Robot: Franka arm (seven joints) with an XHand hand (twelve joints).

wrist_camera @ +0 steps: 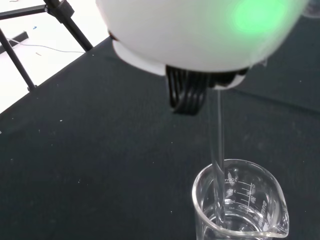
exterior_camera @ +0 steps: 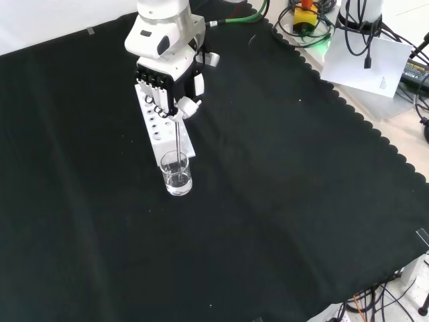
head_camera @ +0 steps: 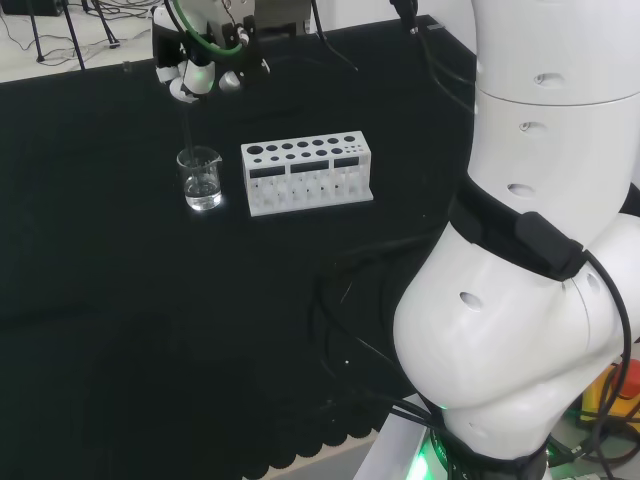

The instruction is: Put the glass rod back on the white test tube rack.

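In the front view the beaker [exterior_camera: 176, 173] stands left of centre, nearest the camera, on the black desk [exterior_camera: 281, 201], with some clear liquid in it. The glass rod [exterior_camera: 177, 144] rises from it nearly upright — long axis vertical, lower end inside the beaker, upper end pinched in the curled fingers of the hand [exterior_camera: 164, 84] just above. Behind the beaker, toward the upper left of the frame, the white test tube rack [exterior_camera: 155, 131] runs away from the camera (partly under the hand). I judge the lift-out step is in hand; next the rod must clear the beaker's rim and travel over the rack — kept upright.
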